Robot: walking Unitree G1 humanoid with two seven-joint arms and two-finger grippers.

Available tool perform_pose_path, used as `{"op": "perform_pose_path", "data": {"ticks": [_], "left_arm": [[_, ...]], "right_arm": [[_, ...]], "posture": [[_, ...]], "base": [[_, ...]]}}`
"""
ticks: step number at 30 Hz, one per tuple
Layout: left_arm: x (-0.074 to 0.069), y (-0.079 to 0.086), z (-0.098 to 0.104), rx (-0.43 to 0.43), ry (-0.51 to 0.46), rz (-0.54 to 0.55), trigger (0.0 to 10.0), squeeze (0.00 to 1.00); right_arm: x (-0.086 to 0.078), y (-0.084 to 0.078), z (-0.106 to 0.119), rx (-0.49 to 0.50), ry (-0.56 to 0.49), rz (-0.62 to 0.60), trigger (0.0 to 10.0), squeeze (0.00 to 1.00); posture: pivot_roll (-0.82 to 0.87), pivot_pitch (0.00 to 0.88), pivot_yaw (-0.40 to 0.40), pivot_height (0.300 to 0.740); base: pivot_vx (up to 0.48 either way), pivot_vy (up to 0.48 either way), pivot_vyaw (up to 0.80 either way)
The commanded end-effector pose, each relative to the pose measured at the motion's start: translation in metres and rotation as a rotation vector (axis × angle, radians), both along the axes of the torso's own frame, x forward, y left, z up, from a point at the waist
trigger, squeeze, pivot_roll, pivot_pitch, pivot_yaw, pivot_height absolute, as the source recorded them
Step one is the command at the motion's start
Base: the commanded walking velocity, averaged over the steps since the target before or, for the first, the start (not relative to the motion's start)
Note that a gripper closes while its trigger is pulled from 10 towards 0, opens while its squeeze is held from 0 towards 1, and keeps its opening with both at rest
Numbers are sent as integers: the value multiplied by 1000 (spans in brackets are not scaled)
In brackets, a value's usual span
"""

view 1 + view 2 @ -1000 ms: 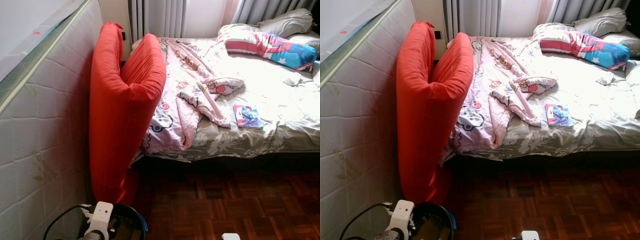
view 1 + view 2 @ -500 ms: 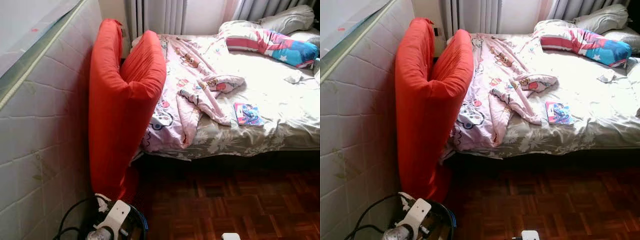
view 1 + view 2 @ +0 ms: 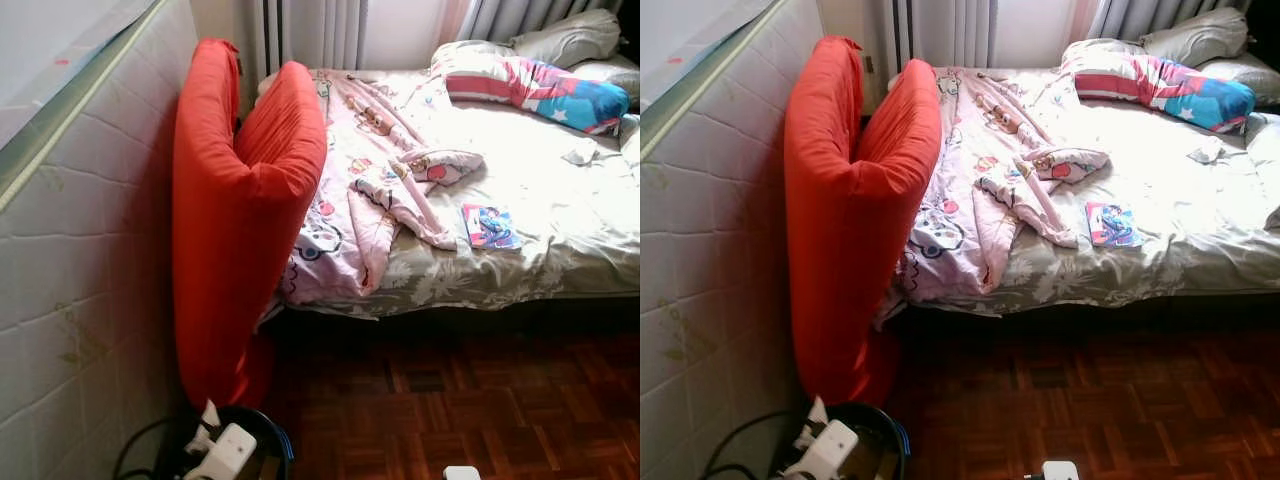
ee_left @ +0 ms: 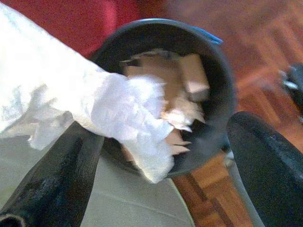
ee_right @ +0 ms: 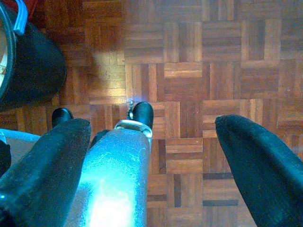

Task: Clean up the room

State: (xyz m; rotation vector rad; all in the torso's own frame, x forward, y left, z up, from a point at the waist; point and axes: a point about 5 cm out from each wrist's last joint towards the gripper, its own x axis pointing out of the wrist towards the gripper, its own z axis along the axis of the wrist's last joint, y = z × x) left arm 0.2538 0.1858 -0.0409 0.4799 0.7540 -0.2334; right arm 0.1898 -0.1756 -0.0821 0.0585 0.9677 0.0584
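Note:
My left gripper [image 4: 168, 130] hangs over the mouth of a black waste bin [image 4: 222, 90], its two black fingers spread wide apart, so it is open. A crumpled white tissue [image 4: 118, 111] lies against one finger [image 4: 57, 179] and droops over the bin, which holds brown cardboard scraps [image 4: 189, 75]. From the head, the left wrist [image 3: 225, 455] and a tuft of the tissue [image 3: 210, 413] sit just above the bin [image 3: 275, 440] at the bottom left. My right gripper [image 5: 151, 125] is open over bare parquet with nothing between its fingers.
A red folded mattress [image 3: 240, 220] leans between a white quilted mattress [image 3: 80, 250] and the bed [image 3: 560, 250]. On the bed lie a pink blanket [image 3: 380, 190], a small book [image 3: 490, 225], pillows [image 3: 540, 85] and a tissue [image 3: 580, 153]. Parquet floor [image 3: 470, 400] lies open to the right.
My left wrist has sunk lower towards the bin, and the white tissue now shows above it. The head view has shifted slightly; nothing on the bed has moved.

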Motion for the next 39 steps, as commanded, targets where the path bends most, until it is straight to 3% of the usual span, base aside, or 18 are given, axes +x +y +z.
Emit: {"op": "perform_pose_path", "data": {"ticks": [1,5,6,10,12,14,15,17,18,20,22,24,27,29,30,32,36,39], "left_arm": [[-3,-13,-2,-93,6,-40,10000,0],[-4,-21,-3,-122,24,-108,10000,0],[-3,-20,-2,-96,12,-116,10000,0],[1,-14,1,-59,-29,-69,10000,0],[2,-22,3,-144,-22,-114,10000,0],[0,-26,2,-150,-2,-154,10000,0],[-3,-24,-2,-80,24,-202,10000,0],[-4,-22,-2,-49,23,-203,10000,0],[-2,-8,-2,-11,14,-70,10000,0],[-3,-7,-3,-86,34,-1,10000,0],[-6,-18,-4,-146,58,-96,10000,0],[-3,-15,-2,-64,16,-131,10000,0],[3,7,3,38,-30,50,10000,0],[5,8,5,72,-39,34,10000,0],[6,7,5,102,-44,-11,10000,0],[8,-11,6,247,-56,-312,10000,0],[9,-15,6,315,-56,-416,10000,0],[-2,-22,-3,431,7,-625,10000,0]], "right_arm": [[-7,-2,-4,-8,27,-4,10000,0],[-7,-2,-3,-10,27,-5,10000,0],[-7,-2,-3,-11,26,-6,10000,0],[-7,-2,-3,-11,26,-6,10000,0],[-7,-2,-3,-12,26,-7,10000,0],[-7,-2,-3,-12,25,-7,10000,0],[-7,-2,-3,-13,26,-8,10000,0],[-7,-2,-3,-13,26,-9,10000,0],[-7,-2,-3,-14,25,-9,10000,0],[-7,-2,-3,-12,24,-10,10000,0],[-7,-2,-3,-11,23,-10,10000,0],[-7,-2,-3,-12,23,-13,10000,0],[-7,-2,-3,-15,22,-15,10000,0],[-7,-2,-3,-15,22,-14,10000,0],[-7,-2,-3,-15,22,-14,10000,0],[-6,-3,-3,-18,23,-11,10000,0],[-6,-3,-3,-18,22,-12,10000,0],[-6,-2,-3,-17,22,-13,10000,0]], "posture": [[59,194,-42,740],[60,193,-41,740],[60,194,-41,740],[60,194,-41,740],[60,194,-41,740],[60,194,-41,740],[60,194,-41,740],[60,194,-41,740],[61,199,-39,740],[56,201,-41,740],[56,201,-41,740],[57,202,-40,740],[56,203,-40,740],[56,203,-40,740],[57,203,-40,740],[62,205,-39,740],[57,206,-39,740],[57,206,-37,740]], "base": [[0,0,0],[0,0,0],[0,0,0],[0,0,0],[0,0,0],[0,0,0],[0,0,0],[0,0,0],[0,0,0],[0,0,0],[0,0,0],[0,0,0],[0,0,0],[0,0,0],[0,0,0],[0,0,0],[0,0,0],[0,0,0]]}}
